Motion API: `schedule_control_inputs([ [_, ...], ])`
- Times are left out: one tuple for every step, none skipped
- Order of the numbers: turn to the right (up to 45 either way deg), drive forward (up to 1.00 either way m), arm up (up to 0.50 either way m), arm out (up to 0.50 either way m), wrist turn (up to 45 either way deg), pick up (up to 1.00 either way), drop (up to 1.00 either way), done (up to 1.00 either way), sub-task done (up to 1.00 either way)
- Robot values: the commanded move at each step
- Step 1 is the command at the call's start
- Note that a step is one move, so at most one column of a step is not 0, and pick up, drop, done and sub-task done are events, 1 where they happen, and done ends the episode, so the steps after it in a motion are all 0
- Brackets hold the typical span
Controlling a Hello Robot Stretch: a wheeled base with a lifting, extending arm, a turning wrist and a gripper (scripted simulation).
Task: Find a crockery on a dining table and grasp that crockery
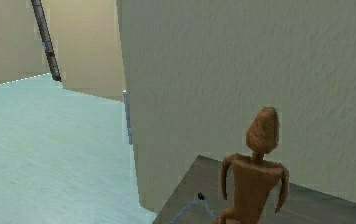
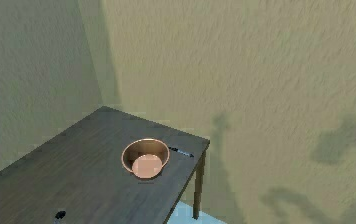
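A copper-coloured bowl (image 2: 146,160) stands near the far right corner of a dark wooden table (image 2: 66,185) in the arm side view. Just right of the bowl, at the table's edge, lies a thin dark stick-like item (image 2: 182,152). A small dark speck (image 2: 60,213) sits near the table's front part.
A brown wooden figure statue (image 1: 254,170) stands on a dark tabletop (image 1: 316,195) at the forward view's bottom right, with a small pale item (image 1: 200,198) by its edge. A beige wall (image 1: 236,70) rises close behind it. Pale floor (image 1: 46,140) stretches to the left, and a dark pole (image 1: 46,40) leans in the far corner.
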Motion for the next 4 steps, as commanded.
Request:
schedule_control_inputs([
  [0.0, 0.0, 0.38, 0.0, 0.0, 0.0, 0.0, 0.0, 0.0],
  [0.0, 0.0, 0.0, 0.24, 0.0, 0.0, 0.0, 0.0, 0.0],
  [0.0, 0.0, 0.0, 0.0, 45.0, 0.0, 0.0, 0.0, 0.0],
  [0.0, 0.0, 0.0, 0.0, 45.0, 0.0, 0.0, 0.0, 0.0],
])
